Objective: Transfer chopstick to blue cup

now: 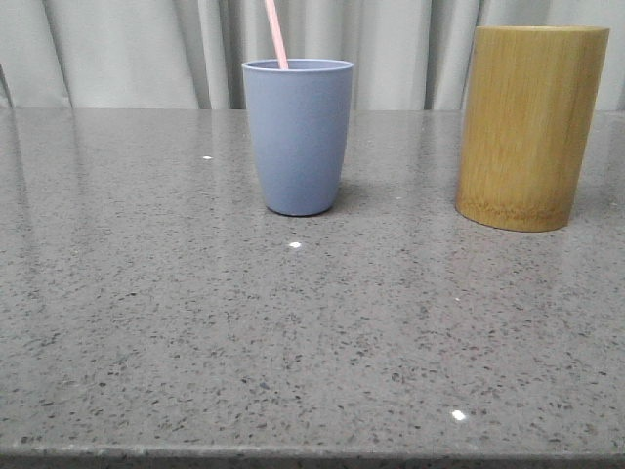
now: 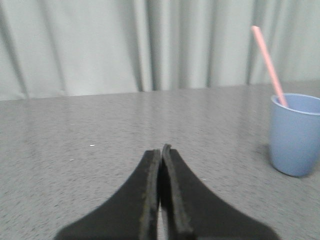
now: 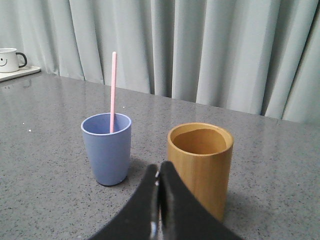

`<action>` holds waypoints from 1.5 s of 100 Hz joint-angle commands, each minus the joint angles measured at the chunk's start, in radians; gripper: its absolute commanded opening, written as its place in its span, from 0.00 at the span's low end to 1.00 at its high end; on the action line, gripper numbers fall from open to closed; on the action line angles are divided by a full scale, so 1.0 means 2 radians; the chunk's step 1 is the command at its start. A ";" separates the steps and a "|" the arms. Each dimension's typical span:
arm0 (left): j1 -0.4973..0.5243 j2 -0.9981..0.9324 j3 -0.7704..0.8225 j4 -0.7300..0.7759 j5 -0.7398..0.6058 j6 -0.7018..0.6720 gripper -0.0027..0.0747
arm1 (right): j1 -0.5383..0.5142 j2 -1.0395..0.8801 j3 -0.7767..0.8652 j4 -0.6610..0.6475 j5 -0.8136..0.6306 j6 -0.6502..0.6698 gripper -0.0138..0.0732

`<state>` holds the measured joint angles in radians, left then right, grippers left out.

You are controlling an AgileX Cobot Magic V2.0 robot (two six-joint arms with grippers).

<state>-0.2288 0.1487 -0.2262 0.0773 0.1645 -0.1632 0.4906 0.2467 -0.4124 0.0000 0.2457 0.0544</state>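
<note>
The left tool (image 2: 161, 150) is clenched on nothing, its arm low over the tabletop (image 1: 293, 332). The right tool (image 3: 159, 167) is likewise clenched and holds nothing. The chopstick (image 1: 276, 34) stands leaning inside the blue cup (image 1: 298, 137), beside the bamboo cylinder (image 1: 527, 127).

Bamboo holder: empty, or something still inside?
Empty as far as visible: the right wrist view looks into the bamboo holder and shows bare inner wall; its bottom is hidden.

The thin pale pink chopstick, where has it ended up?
The thin pale pink chopstick stands in the matte greyish-blue cup, leaning on its rim, left of the tall tan bamboo cylinder in the front view.
</note>
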 commanded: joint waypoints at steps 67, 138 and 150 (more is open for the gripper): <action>0.121 -0.095 0.119 -0.034 -0.059 0.071 0.01 | -0.003 0.005 -0.013 0.000 -0.038 -0.003 0.09; 0.121 -0.094 0.118 -0.035 -0.059 0.071 0.01 | -0.003 0.005 -0.013 0.000 -0.038 -0.003 0.09; 0.121 -0.094 0.118 -0.035 -0.059 0.071 0.01 | -0.003 0.005 -0.011 0.000 -0.039 -0.003 0.09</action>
<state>0.0105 -0.0046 0.0030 0.0156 0.1303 -0.0191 0.4906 0.2467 -0.4124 0.0060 0.2457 0.0544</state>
